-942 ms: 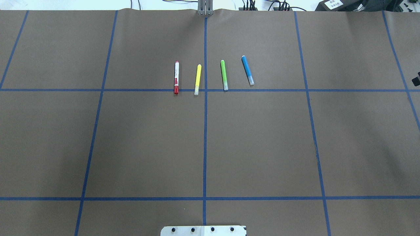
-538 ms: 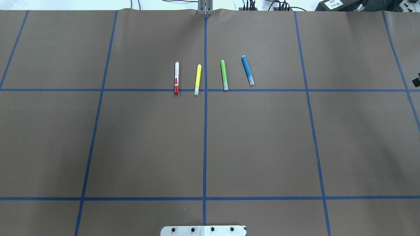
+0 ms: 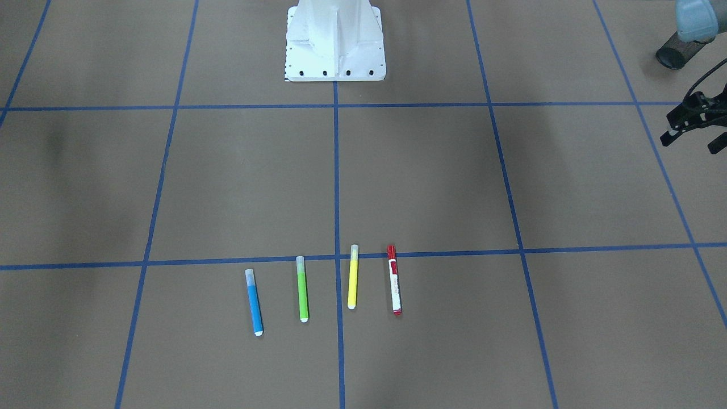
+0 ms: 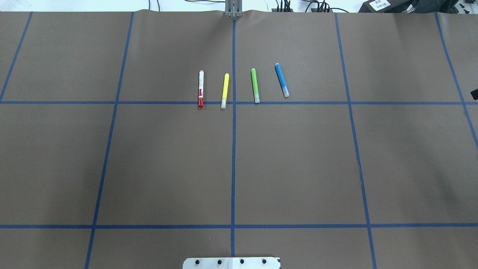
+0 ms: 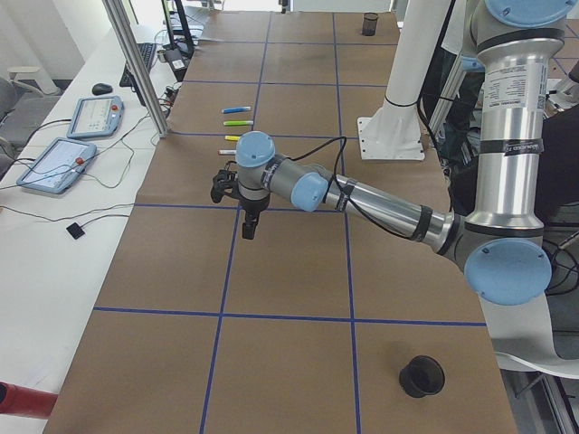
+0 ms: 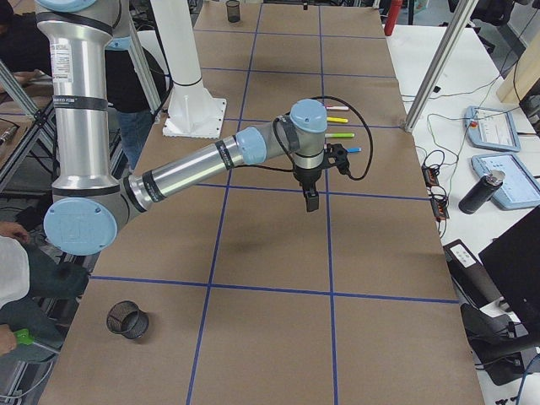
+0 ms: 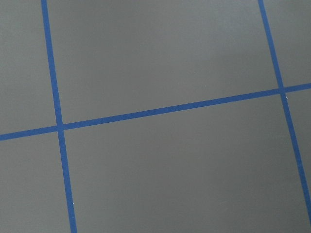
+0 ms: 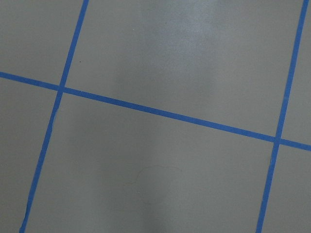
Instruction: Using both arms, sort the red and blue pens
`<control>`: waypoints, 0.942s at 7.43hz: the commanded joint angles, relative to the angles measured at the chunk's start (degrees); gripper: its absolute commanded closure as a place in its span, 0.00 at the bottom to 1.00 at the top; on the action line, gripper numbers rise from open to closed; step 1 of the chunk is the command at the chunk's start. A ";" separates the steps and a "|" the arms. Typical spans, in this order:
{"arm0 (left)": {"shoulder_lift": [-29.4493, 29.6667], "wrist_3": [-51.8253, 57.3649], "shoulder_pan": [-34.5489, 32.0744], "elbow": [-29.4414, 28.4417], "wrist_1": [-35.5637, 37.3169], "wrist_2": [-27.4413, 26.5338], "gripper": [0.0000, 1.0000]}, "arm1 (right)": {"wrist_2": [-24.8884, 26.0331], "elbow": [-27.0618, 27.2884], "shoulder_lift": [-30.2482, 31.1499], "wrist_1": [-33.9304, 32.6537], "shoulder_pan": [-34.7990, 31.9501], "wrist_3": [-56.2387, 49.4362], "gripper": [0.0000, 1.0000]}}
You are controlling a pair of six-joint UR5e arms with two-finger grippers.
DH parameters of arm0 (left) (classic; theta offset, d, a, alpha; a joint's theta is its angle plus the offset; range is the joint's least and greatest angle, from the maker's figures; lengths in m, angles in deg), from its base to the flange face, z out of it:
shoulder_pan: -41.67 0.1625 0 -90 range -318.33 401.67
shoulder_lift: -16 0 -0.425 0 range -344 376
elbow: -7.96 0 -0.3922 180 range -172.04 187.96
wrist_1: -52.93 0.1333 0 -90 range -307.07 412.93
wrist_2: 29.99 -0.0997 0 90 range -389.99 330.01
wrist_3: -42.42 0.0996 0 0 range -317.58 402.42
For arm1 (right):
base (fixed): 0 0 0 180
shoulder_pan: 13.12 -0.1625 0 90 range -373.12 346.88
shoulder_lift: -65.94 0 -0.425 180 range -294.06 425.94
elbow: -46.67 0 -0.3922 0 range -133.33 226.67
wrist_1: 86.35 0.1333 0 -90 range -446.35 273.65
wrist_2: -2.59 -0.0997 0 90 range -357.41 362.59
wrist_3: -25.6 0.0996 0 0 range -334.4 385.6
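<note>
Red pen [image 4: 201,88]: upper centre of the overhead view, leftmost in the row, cap end across the tape line [image 4: 168,102].
Blue pen [image 4: 282,80]: rightmost in the row, tilted, just above that line.
Yellow pen [image 4: 225,90], green pen [image 4: 255,85]: between them.
Left claw [image 5: 248,226]: over the table [image 4: 168,164], well apart from the pens; open and empty.
Right claw [image 6: 311,201]: likewise, open and empty.
</note>
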 commanded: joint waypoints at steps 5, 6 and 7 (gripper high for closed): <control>24.50 -7.74 13.87 -5.11 19.18 -7.11 0.01 | -0.62 0.42 0.60 0.01 0.64 -0.42 0.00; 28.81 -12.28 16.42 -9.49 18.68 -7.93 0.01 | -0.71 0.42 0.51 0.01 1.25 0.10 0.00; 33.29 -13.45 17.31 -13.88 18.67 -8.03 0.01 | -0.71 0.42 0.43 0.01 1.69 0.45 0.00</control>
